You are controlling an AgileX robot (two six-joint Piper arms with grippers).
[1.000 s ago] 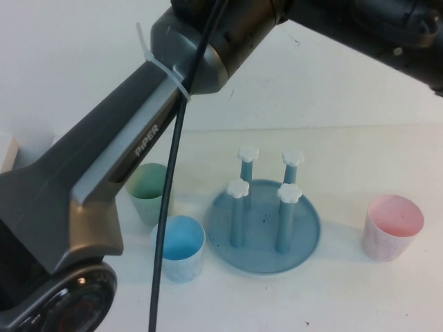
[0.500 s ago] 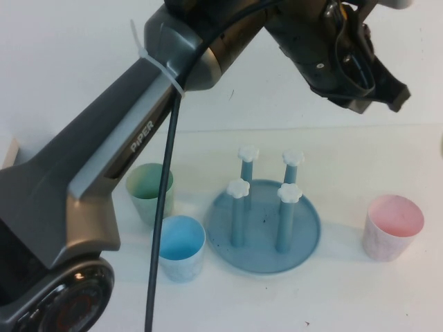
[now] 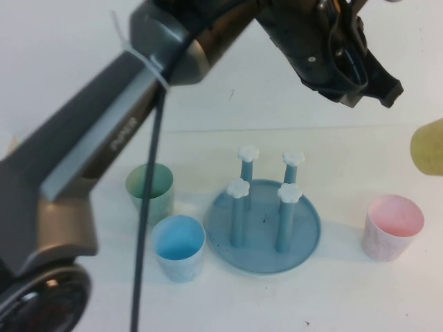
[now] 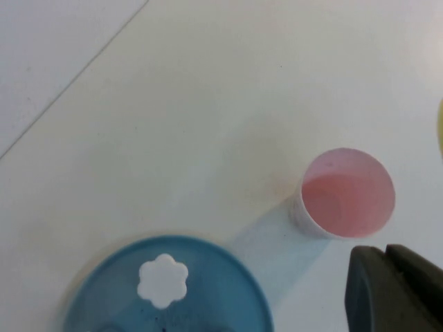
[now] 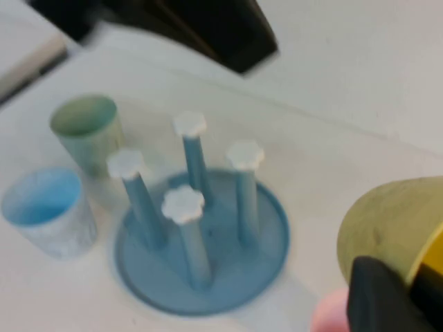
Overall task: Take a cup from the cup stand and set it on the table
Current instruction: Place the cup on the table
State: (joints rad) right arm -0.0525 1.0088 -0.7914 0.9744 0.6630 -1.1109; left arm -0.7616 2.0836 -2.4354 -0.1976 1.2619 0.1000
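The yellow cup (image 3: pixel 429 146) hangs in the air at the right edge of the high view, above and right of the pink cup (image 3: pixel 392 225). My right gripper (image 5: pixel 415 280) is shut on the yellow cup (image 5: pixel 387 225), on its wall; the gripper itself is out of the high view. The blue cup stand (image 3: pixel 264 228) stands mid-table with all four pegs bare; it also shows in the right wrist view (image 5: pixel 201 245). My left gripper (image 3: pixel 361 77) hovers high above the table behind the stand, shut and empty. Its fingers (image 4: pixel 394 290) show near the pink cup (image 4: pixel 347 194).
A green cup (image 3: pixel 149 188) and a blue cup (image 3: pixel 178 245) stand upright left of the stand on the white table (image 3: pixel 332 304). The left arm (image 3: pixel 104 138) crosses the left half of the high view. The table's back edge runs behind the stand.
The yellow cup has come into the high view at its right edge. The left arm has swung a little leftward and its gripper has lowered into view at the top right.
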